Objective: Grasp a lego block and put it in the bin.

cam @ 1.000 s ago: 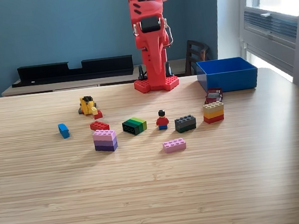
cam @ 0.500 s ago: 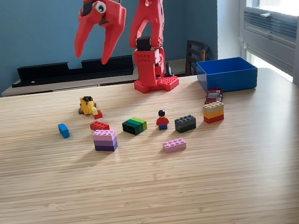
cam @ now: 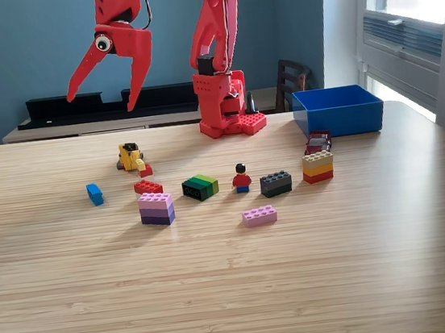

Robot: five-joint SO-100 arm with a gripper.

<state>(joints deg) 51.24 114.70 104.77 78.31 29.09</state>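
No readable text, labels, brands or numbers appear anywhere.

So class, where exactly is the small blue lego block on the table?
In the exterior view, the small blue block lies alone at the far left of the pieces, left of the flat red block and below-left of the yellow piece.

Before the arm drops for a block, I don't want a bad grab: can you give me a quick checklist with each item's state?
1. Gripper open: ok, jaws spread wide.
2. Gripper empty: ok.
3. Gripper lined up over a block: cannot tell; the yellow piece is nearest.
4. Bin upright, open at top: ok.
5. Bin has room: cannot tell, inside hidden.
6. Blocks spaced apart on the table: mostly ok; red block is close to the purple stack.
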